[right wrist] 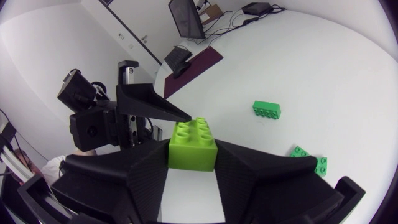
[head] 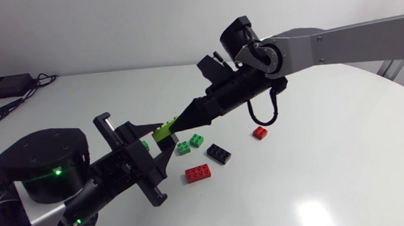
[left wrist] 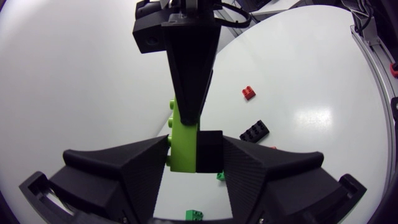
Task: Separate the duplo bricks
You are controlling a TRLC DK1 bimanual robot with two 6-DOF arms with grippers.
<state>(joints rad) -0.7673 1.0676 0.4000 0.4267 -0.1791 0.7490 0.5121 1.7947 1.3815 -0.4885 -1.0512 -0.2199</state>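
My left arm (head: 85, 194) is mostly matte black. Its squat drum joint (head: 45, 163) is my marker: a green light (head: 57, 170) glows on the drum's side. The left gripper (left wrist: 195, 151) has broad, finely textured wedge fingers (left wrist: 118, 168). Across from the drum, my right arm (head: 355, 39) is a flat silver-grey link with small screws, a round black-and-silver joint (head: 259, 54) and a black cable loop (head: 263, 115).

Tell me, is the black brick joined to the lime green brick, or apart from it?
Joined. The black brick sits flush against the lime green brick, no gap, both clamped in the left gripper.
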